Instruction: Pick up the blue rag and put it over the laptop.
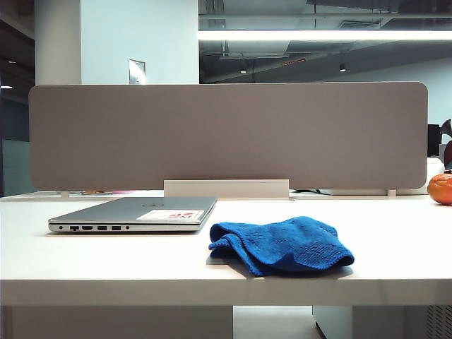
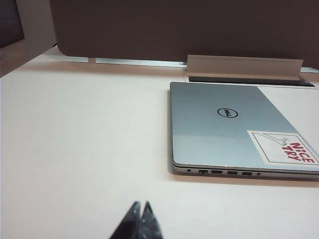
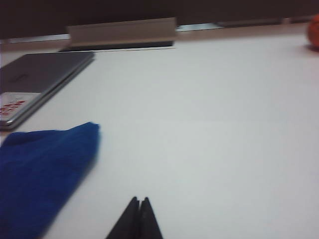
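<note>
The blue rag lies crumpled on the white table, just right of the laptop. That thin silver-grey laptop is closed and flat, with ports along its near side and a white-and-red sticker on its lid. Neither arm shows in the exterior view. In the left wrist view my left gripper is shut and empty, over bare table well short of the laptop. My right gripper is shut and empty too; the blue rag lies beside it, apart from its tips, with the laptop beyond.
A grey divider panel with a white foot stands along the table's back edge. An orange round object sits at the far right, also in the right wrist view. The table's front edge runs close below the rag.
</note>
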Controlling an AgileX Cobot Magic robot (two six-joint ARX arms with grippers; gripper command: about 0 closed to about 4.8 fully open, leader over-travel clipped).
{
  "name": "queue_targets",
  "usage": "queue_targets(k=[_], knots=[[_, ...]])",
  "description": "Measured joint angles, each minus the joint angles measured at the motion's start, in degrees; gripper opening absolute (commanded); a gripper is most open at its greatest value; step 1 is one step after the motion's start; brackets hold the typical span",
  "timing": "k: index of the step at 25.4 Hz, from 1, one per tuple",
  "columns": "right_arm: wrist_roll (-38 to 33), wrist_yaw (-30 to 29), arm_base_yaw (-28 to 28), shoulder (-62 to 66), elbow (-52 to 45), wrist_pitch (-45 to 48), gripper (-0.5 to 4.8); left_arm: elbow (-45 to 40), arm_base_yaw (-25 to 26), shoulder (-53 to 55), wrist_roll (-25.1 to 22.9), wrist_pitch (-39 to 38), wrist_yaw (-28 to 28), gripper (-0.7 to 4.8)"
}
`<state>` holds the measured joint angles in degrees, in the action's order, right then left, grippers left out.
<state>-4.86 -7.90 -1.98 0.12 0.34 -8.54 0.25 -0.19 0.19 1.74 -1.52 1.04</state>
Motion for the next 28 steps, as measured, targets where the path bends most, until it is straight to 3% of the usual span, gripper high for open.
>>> queue_targets(k=[8,17,21,28], knots=[[-1.1,-10.9,0.0,0.0,0.0,0.0,0.00,0.0,0.0,0.0,0.0,0.0,0.0,-0.06],[-6.7,-11.7,0.0,0.0,0.0,0.0,0.00,0.0,0.0,0.0,2.0,-0.2,0.8,-0.06],[-10.6,-11.7,0.0,0.0,0.0,0.0,-0.01,0.0,0.0,0.0,2.0,-0.8,4.5,-0.06],[-11.4,-11.9,-0.1,0.0,0.0,0.0,0.00,3.7,0.0,0.2,2.8,-4.4,9.7,-0.06]])
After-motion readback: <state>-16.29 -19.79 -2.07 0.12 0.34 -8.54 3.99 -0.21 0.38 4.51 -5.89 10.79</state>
